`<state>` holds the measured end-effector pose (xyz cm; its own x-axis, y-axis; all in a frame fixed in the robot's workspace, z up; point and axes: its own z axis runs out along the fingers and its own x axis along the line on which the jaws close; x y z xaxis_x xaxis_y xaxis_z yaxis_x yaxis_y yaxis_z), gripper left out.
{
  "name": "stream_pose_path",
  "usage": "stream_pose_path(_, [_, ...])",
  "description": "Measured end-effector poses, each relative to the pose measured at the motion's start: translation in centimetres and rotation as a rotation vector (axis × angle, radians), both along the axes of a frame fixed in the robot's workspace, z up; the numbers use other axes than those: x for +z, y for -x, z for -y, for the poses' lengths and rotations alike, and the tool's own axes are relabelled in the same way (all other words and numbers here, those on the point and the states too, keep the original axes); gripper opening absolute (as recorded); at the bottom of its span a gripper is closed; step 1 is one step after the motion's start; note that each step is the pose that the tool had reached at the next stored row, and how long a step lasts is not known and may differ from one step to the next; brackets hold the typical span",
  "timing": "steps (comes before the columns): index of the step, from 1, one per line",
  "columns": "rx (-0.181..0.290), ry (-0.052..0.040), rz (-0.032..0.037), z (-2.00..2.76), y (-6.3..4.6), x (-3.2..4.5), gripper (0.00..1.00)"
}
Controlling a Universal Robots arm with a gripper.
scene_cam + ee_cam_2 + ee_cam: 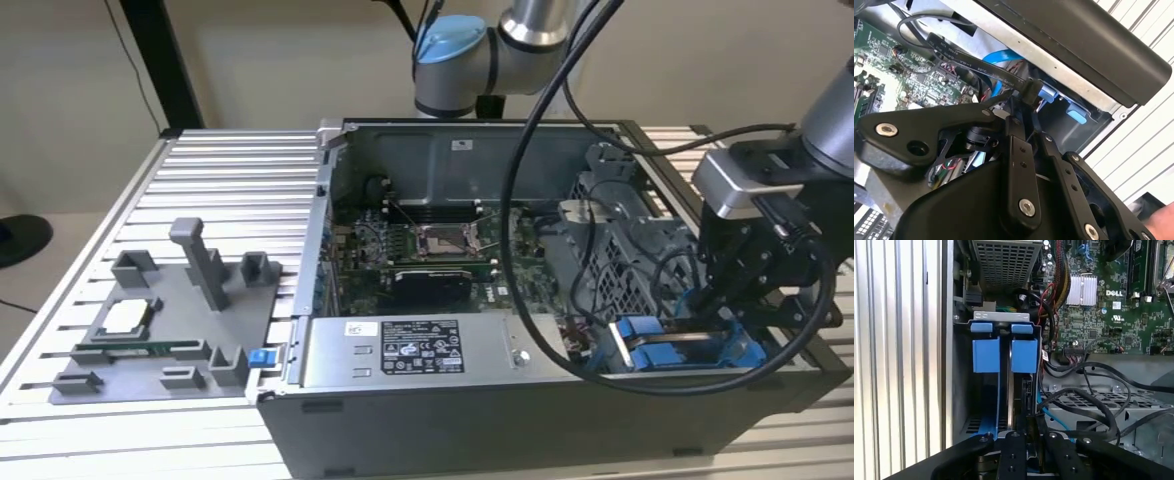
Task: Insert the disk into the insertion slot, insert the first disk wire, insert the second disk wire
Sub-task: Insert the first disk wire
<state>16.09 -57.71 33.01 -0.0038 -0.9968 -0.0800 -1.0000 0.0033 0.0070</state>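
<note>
Gripper (pixel 1026 114) clenching black wire plug (pixel 1032 91), working wire-insertion step; disk (pixel 1011 390) sitting in insertion slot (pixel 1001 316) just ahead; plug likely needing square alignment with disk's port.

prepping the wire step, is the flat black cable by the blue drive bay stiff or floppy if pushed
Probably floppy: the flat black cable bends in a loose curve. Its plug end looks blocky, so likely rigid. Probably light, being thin.
</note>
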Motion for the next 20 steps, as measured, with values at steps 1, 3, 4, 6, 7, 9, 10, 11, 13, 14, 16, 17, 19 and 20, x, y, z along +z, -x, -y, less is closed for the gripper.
stream_pose_path(1, [0.0, -0.0006, 0.0, -0.01, 0.0, -0.16, 0.0])
stream_pose_path(3, [0.0, 0.0006, 0.0, -0.01, 0.0, -0.28, 0.0])
stream_pose_path(4, [0.0, 0.0006, -0.0001, -0.01, 0.0, -0.29, 0.0])
stream_pose_path(6, [0.0, 0.0002, -0.0001, -0.01, 0.0, -0.33, 0.0])
stream_pose_path(7, [0.0, 0.0003, -0.0001, -0.01, 0.0, -0.33, 0.0])
stream_pose_path(9, [0.0, -0.0006, -0.0002, 0.0, 0.0, -0.41, 0.0])
stream_pose_path(10, [0.0, -0.0009, -0.0001, -0.01, 0.0, -0.41, 0.0])
stream_pose_path(11, [0.0, -0.0009, -0.0001, 0.0, 0.0, -0.36, 0.0])
stream_pose_path(13, [0.0, -0.0017, -0.0001, 0.0, 0.0, -0.13, 0.0])
stream_pose_path(14, [0.0, -0.0014, 0.0, 0.01, 0.0, 0.08, 0.0])
stream_pose_path(16, [0.0, -0.0007, -0.0001, -0.01, 0.0, 0.67, 0.0])
stream_pose_path(17, [0.0, -0.0009, -0.0001, 0.0, 0.0, 0.98, 0.0])
stream_pose_path(19, [0.0, -0.0005, -0.0001, -0.01, 0.0, 1.82, 0.0])
stream_pose_path(20, [0.0, -0.0004, -0.0001, 0.0, 0.0, 2.28, 0.0])
